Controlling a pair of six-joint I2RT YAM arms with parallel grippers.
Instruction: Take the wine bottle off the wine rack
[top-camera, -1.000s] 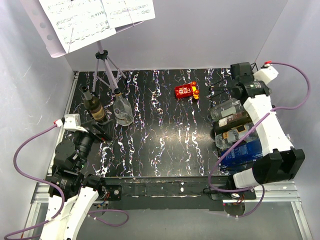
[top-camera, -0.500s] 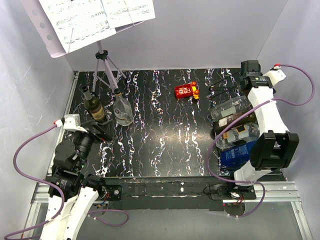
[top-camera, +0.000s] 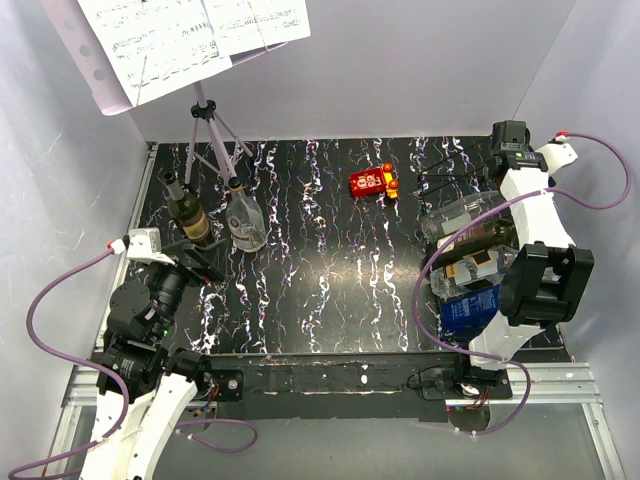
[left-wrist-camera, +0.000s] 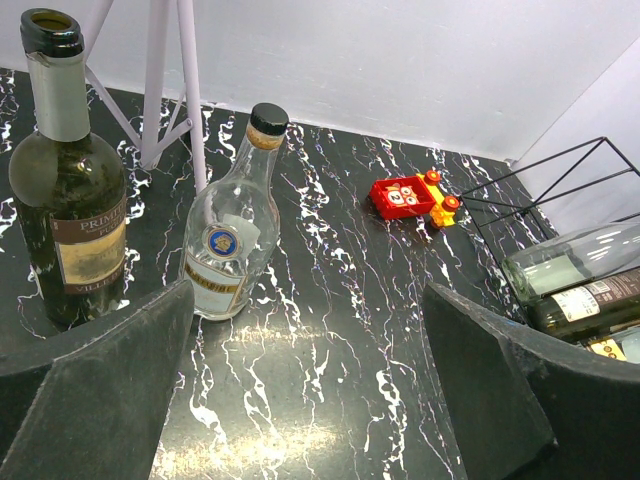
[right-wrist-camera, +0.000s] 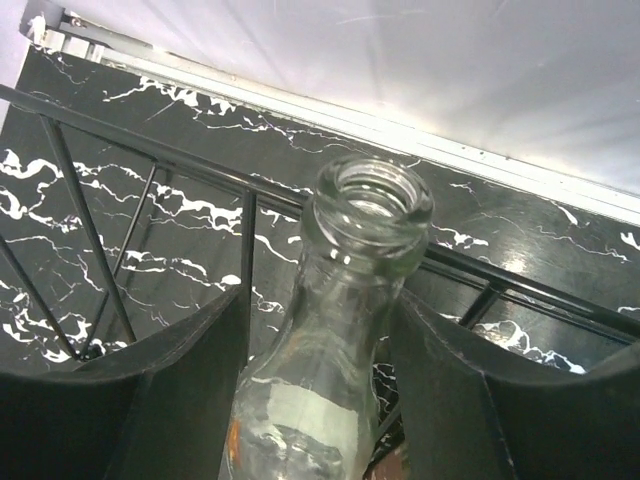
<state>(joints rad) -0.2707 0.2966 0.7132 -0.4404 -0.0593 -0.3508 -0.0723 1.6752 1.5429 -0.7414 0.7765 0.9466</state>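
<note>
Right wrist view: the right gripper (right-wrist-camera: 318, 310) is seen with its two dark fingers apart, one on each side of the neck of the wine bottle (right-wrist-camera: 345, 270), a clear, uncapped glass bottle. Its open mouth stands just beyond the fingertips. A thin gap is visible at the left finger. The right finger lies against the glass or very nearly, and no firm clamp is shown. Behind the neck run the black bars of the wine rack (right-wrist-camera: 180, 165), with the black marbled table (right-wrist-camera: 130, 205) beneath.

Closing on the neck is judged to be the step in hand. The grip would best be made just under the flared lip, so that the lip acts as a stop on the smooth glass, with the neck centred between the fingers. The bottle should then be raised clear of the bars before it is drawn away, and slowly, since its heavy body lies far from the grip.

Left wrist view: the left gripper (left-wrist-camera: 308, 330) is held wide apart with nothing in it. Ahead of it stand a dark green bottle (left-wrist-camera: 68, 200) and a corked clear bottle (left-wrist-camera: 232, 240). A red toy (left-wrist-camera: 412, 197) lies further off. The rack, off to its right, carries the wine bottle on its side beside other bottles (left-wrist-camera: 590, 300).

Top view: the right arm (top-camera: 530, 210) is stretched over the rack, and the gripper's fingers and the bottle's neck are hidden under it. The left gripper is well apart from the rack.
</note>
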